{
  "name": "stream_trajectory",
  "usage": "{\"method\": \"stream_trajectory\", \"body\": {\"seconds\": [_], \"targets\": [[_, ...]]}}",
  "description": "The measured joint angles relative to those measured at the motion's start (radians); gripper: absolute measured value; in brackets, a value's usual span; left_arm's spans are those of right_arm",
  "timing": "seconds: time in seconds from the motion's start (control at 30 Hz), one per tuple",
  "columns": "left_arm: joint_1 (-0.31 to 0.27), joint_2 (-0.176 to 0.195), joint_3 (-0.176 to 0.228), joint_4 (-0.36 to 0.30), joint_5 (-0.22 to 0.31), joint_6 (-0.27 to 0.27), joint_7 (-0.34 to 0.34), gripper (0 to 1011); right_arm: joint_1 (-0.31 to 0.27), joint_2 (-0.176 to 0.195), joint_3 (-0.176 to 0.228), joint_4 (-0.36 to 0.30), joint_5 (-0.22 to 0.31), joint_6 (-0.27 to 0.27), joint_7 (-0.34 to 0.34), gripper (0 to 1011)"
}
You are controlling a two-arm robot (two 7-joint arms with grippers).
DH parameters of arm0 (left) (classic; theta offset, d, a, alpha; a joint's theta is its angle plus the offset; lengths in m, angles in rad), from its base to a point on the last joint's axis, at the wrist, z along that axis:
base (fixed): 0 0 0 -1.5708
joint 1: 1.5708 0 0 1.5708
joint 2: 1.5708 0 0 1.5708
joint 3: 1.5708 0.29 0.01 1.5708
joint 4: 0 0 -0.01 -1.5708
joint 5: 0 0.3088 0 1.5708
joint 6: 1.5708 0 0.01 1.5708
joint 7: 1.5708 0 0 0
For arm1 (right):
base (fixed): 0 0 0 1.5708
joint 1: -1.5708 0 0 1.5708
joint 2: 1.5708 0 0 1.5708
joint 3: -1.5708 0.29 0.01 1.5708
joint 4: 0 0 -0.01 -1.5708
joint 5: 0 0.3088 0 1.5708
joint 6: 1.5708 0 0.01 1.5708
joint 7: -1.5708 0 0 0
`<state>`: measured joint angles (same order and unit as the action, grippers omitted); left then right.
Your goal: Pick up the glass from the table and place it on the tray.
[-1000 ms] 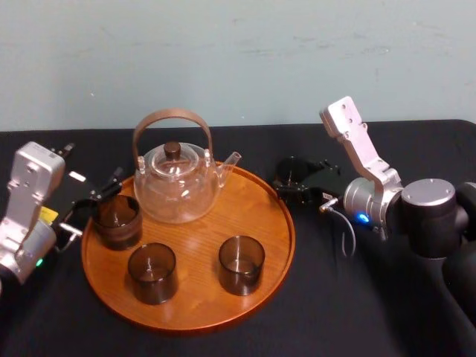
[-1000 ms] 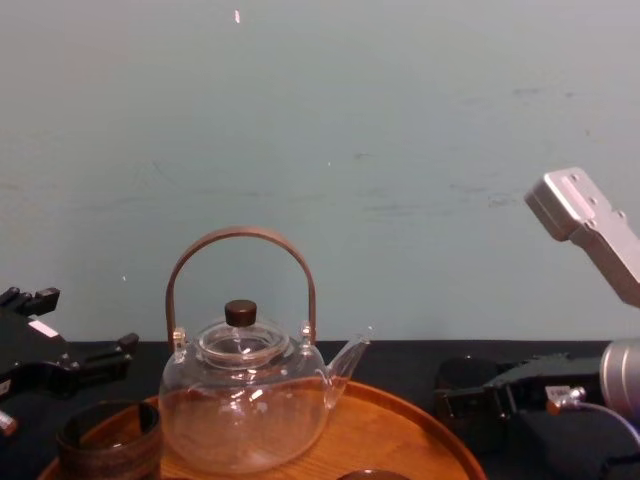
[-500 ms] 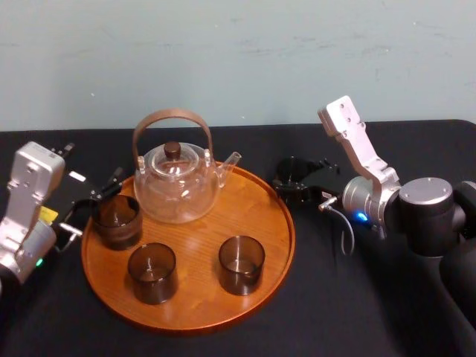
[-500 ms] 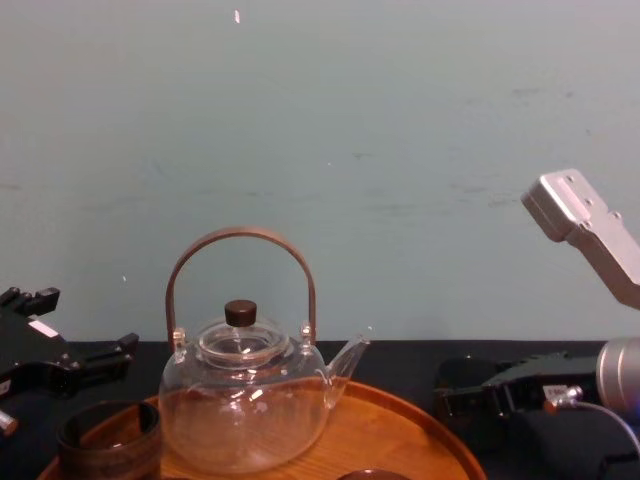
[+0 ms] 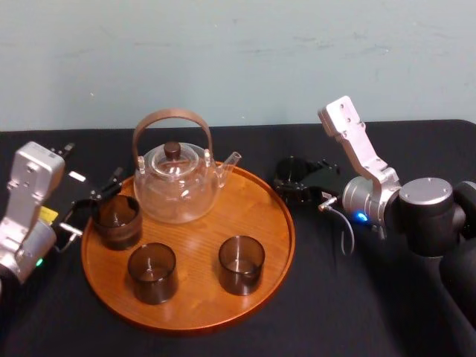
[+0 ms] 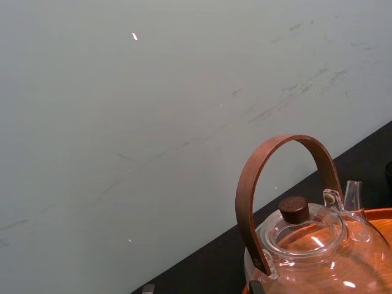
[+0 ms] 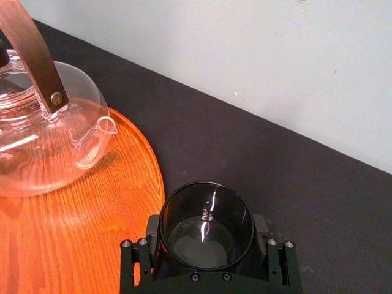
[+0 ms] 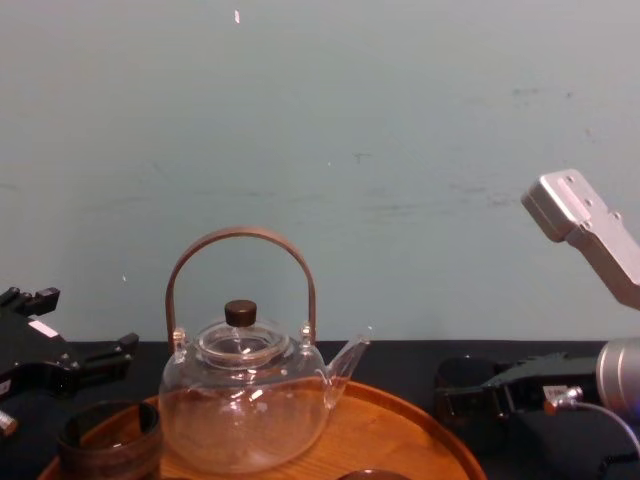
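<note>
The glass (image 7: 206,233) sits just off the right rim of the tray (image 5: 197,245), on the side where the spout of the teapot (image 5: 177,182) points. It is upright with its mouth open to the ceiling. The right gripper (image 7: 206,240) has it in a grasp, one black finger pressed to each side of the wall low down. From the head view the glass looks just beside the rim rather than over it. Whether its base rests on the black table (image 5: 335,312) or is raised a little off it cannot be told. The tray lies to the robot's left of the glass, so the carry looks like a short sideways sweep toward the tray's middle, with enough lift for the base to clear the low rim. The likeliest landing place is the bare wood on the tray's right half, between the teapot's spout and the nearest of the three other glasses (image 5: 241,264). The spout juts toward that side and would be the thing to avoid. The right arm is plainly the nearer one. The left gripper (image 5: 91,204) waits at the tray's far left edge with its fingers spread, next to a glass already standing there.
</note>
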<state>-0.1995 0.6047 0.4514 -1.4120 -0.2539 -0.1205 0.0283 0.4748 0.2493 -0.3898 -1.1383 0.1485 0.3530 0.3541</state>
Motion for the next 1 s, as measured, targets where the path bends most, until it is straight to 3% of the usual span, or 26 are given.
{"method": "stream_trajectory", "body": {"seconds": [0.73,1.0], "targets": [[0.000,0.000,0.000,0.000,0.000,0.000,0.000,1001,-0.005,0.004,0.004,-0.009,0.006,0.004,0.006,903],[0.000,0.000,0.000,0.000,0.000,0.000,0.000,1001,-0.037,0.035,0.024,-0.099,0.022,0.019,0.020,903]]}}
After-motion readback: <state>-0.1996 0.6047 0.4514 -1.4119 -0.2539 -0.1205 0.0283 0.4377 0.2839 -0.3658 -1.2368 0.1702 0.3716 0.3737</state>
